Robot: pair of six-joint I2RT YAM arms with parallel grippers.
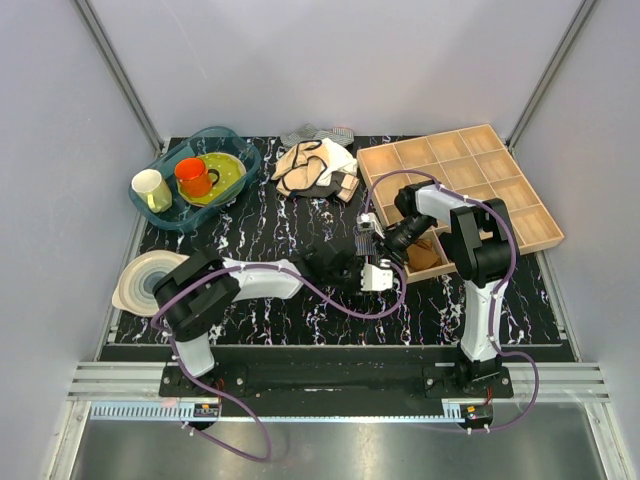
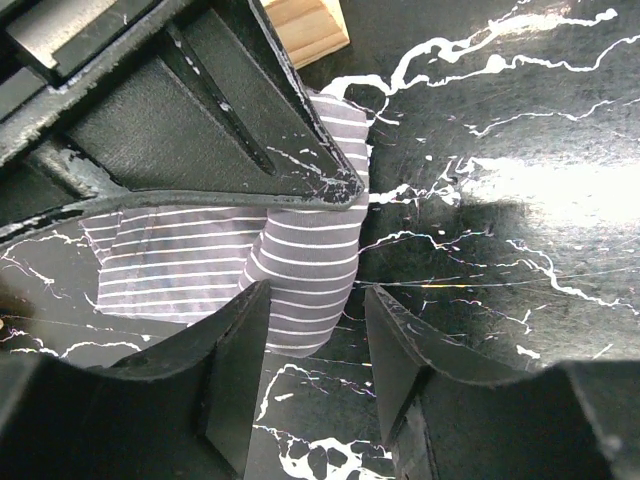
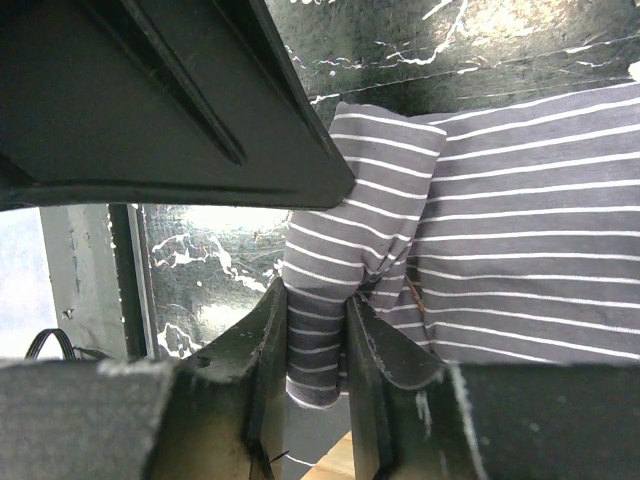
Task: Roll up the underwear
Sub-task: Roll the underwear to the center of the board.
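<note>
- The table [image 1: 300, 225] is black marble with white veins. Its left, right and far sides are closed in by pale walls.
- A wooden tray [image 1: 478, 131] of compartments fills the far right corner. Its near-left corner stands just beside the two grippers.
- A blue basin [image 1: 215, 132] sits at the far left corner, a stack of plates [image 1: 140, 285] lies at the left edge, and a beige-and-white garment [image 1: 315, 165] lies at the middle of the far edge.
- Bare marble shows between the basin and the left arm, and along the near edge between the two arm bases.
- The underwear [image 2: 310, 250] lies right of the table's centre, close to the tray's near-left corner, between the two grippers.
- The fabric is grey with fine white stripes. It is bunched into a thick twisted fold at one end and spreads flatter beyond it.
- A small rust-coloured mark [image 3: 410, 292] sits at the crease.
- The right gripper [image 3: 315, 295] is clenched on the narrow end of the fold, and cloth bulges out above its fingers.
- The left gripper [image 2: 315, 295] is released, with its fingers apart. The tip of the fold reaches between them and touches only one finger [image 2: 235, 370].
- The two grippers face each other, nearly touching above the cloth.
</note>
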